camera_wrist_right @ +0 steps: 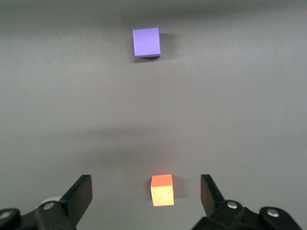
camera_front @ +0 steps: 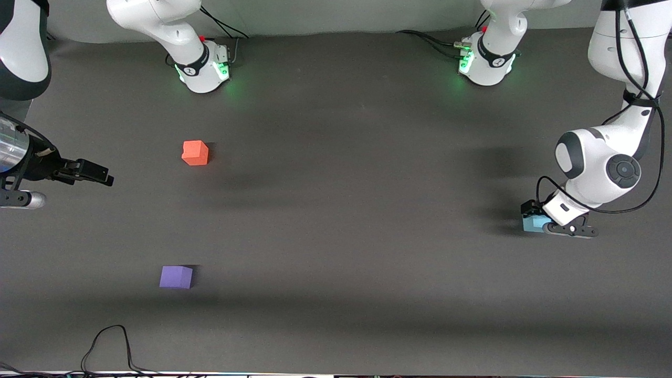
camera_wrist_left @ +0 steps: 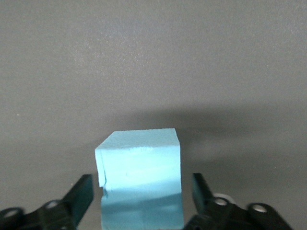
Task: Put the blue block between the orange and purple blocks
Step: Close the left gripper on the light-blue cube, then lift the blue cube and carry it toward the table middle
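The blue block [camera_front: 531, 224] sits on the table at the left arm's end. My left gripper [camera_front: 543, 219] is down around it, open, with a finger on each side and a small gap to each; the left wrist view shows the block [camera_wrist_left: 139, 163] between the fingers of the gripper [camera_wrist_left: 142, 196]. The orange block [camera_front: 195, 153] and the purple block [camera_front: 176, 276] lie toward the right arm's end, the purple one nearer the front camera. My right gripper [camera_front: 97, 173] hangs open and empty in the air beside the orange block; its wrist view [camera_wrist_right: 144, 191] shows the orange block [camera_wrist_right: 162, 190] and the purple block [camera_wrist_right: 146, 42].
The dark grey table [camera_front: 336, 210] carries only the three blocks. A black cable [camera_front: 110, 341] loops at the table's front edge, toward the right arm's end. The two arm bases [camera_front: 205, 68] [camera_front: 485, 63] stand along the edge farthest from the front camera.
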Tool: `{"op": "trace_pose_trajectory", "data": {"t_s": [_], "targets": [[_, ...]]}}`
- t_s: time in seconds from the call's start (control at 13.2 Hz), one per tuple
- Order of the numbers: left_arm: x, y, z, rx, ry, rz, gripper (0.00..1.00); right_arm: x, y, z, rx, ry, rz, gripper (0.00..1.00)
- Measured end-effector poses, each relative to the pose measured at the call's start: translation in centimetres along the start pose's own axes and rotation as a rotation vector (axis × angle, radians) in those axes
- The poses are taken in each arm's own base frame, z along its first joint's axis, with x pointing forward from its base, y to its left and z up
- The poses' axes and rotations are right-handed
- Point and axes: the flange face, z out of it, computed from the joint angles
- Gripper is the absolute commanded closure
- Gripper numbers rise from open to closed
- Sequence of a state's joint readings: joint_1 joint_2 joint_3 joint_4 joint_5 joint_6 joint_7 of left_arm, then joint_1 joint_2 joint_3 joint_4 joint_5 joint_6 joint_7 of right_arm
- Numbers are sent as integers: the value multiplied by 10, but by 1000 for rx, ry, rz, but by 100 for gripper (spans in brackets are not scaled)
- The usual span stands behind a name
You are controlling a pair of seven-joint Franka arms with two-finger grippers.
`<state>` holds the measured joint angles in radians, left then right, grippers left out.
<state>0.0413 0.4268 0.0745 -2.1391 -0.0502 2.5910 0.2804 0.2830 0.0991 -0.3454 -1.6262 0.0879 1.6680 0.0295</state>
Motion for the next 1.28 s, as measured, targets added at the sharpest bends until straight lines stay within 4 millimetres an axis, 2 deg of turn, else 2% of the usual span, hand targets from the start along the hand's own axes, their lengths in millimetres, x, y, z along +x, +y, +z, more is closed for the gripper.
{"op": "trace_pose_trajectory", "data": {"t_s": [0.23, 0.38, 0.53, 0.6, 0.68, 0.76, 0.83, 0.91, 1.06, 1.13, 1.28], "targets": [[7, -2, -7, 1, 15, -4, 57, 1, 3, -1, 0, 4, 5, 0], [16, -4, -19, -6, -2, -5, 57, 1, 3, -3, -21, 10, 0, 0], [36, -4, -55, -31, -51, -11, 57, 2, 3, -10, -48, 24, -7, 0], [45, 2, -81, -44, -80, -23, 57, 2, 3, -15, -51, 35, -8, 0], [53, 19, -110, -55, -107, -32, 57, 3, 3, -20, -51, 46, -8, 0], [60, 46, -139, -61, -128, -45, 57, 3, 3, -24, -51, 55, -9, 0], [65, 83, -164, -59, -143, -67, 57, 3, 2, -27, -51, 60, -11, 0], [69, 132, -183, -52, -146, -98, 57, 3, 1, -28, -51, 62, -14, 0], [68, 245, -198, -33, -127, -171, 57, 3, -6, -28, -50, 62, -28, 0], [62, 303, -201, -26, -117, -207, 57, 2, -13, -28, -50, 62, -40, 0], [51, 405, -197, -20, -87, -281, 57, 1, -20, -26, -51, 55, -52, 0]]}}
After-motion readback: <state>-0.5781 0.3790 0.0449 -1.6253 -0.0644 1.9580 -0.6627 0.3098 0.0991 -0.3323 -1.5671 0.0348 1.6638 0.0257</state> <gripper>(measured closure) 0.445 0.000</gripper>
